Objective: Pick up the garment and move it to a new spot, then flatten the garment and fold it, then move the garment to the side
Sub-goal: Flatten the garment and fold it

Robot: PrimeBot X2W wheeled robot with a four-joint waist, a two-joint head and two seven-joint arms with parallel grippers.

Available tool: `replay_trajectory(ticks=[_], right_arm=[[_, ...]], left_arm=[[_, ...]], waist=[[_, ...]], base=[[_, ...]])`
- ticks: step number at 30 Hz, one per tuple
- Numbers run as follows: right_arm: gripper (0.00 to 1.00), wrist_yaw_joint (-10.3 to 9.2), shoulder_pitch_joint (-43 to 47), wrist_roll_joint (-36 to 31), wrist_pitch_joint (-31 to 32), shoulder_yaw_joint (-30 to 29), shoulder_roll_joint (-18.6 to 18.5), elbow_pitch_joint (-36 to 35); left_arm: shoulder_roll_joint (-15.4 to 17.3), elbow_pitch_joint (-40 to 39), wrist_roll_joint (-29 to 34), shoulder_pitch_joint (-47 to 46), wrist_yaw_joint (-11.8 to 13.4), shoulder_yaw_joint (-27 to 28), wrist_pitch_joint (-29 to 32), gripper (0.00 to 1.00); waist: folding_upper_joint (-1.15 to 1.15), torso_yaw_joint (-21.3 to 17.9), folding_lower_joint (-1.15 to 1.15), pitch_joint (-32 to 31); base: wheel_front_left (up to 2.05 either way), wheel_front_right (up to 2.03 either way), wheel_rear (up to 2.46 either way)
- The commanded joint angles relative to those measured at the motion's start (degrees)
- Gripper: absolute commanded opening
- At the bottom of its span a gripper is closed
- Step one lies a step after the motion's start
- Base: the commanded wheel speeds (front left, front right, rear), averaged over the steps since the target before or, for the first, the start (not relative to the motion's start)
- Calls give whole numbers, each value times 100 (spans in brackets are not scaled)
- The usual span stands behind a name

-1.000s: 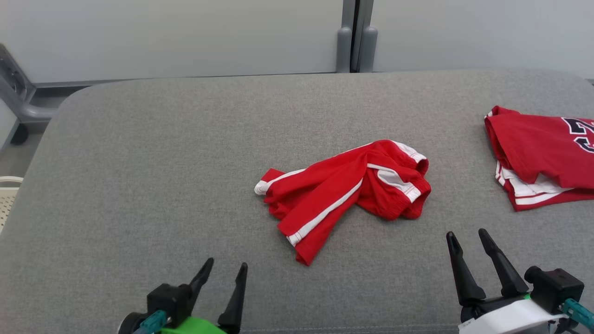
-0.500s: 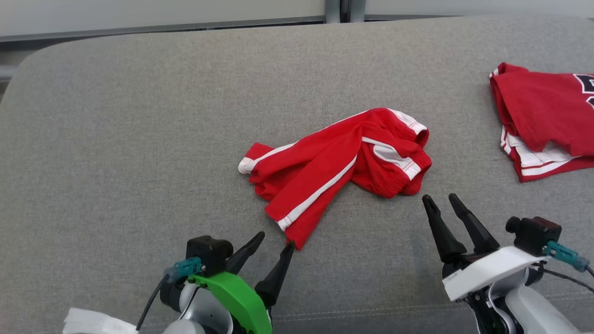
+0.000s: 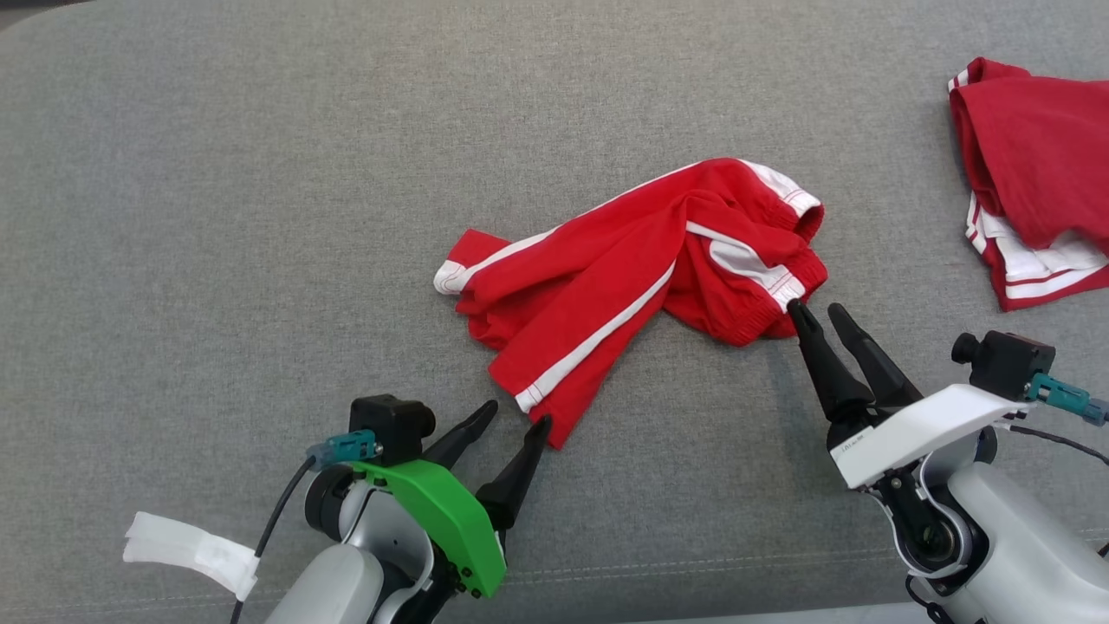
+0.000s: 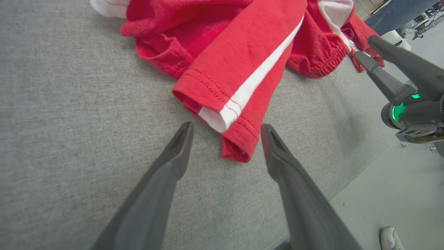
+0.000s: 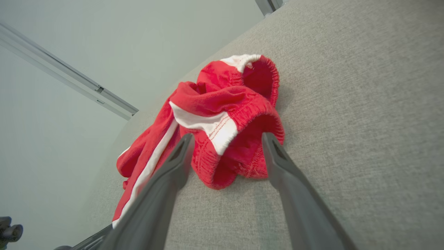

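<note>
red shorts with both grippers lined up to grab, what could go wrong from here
1. The right gripper stands open at the bunched waistband of the red shorts. Closing may pinch several layers, so they might not spread flat.
2. The open left gripper frames just the tip of the leg hem. A shallow pinch could slip.
3. A second red garment lies to the right. A carry that way might land on it.
</note>
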Motion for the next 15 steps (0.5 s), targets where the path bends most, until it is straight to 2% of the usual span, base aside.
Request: replay_trajectory(ticks=[1,6,7,8,9,10,11,12,13,15], right_arm=[[100,1,-137,105,-21,53,-64,-2],[98,1,-305,339,-22,239,-164,-12],[76,1,-363,433,-22,297,-176,-41],[73,1,-383,464,-22,326,-194,-40],[67,1,-414,499,-22,348,-205,-39],[50,1,-450,508,-22,352,-214,-38],[42,1,-463,522,-22,363,-224,-37],[20,1,-472,541,-22,383,-224,-57],[0,1,-482,547,-22,386,-229,-69],[0,1,-495,559,-22,399,-254,-99]], left_arm=[[33,47,-32,-140,-15,-25,-59,100],[49,164,-140,-246,-16,-102,-160,100],[66,180,-189,-294,-16,-137,-217,100],[73,193,-210,-312,-16,-161,-244,100],[71,192,-261,-317,-16,-188,-257,91],[71,194,-301,-333,-16,-204,-275,76],[97,208,-295,-363,-16,-232,-303,51],[101,199,-339,-396,-16,-252,-338,35],[86,182,-407,-421,-16,-301,-368,3],[149,201,-391,-473,-16,-379,-424,0]], waist=[[0,15,0,82],[0,27,0,139],[0,38,0,165],[0,43,0,175],[0,45,0,187],[0,46,0,197],[0,51,0,202],[0,53,0,212],[0,55,0,219],[0,54,0,231]], base=[[0,0,0],[0,0,0],[0,0,0],[0,0,0],[0,0,0],[0,0,0],[0,0,0],[0,0,0],[0,0,0],[0,0,0]])
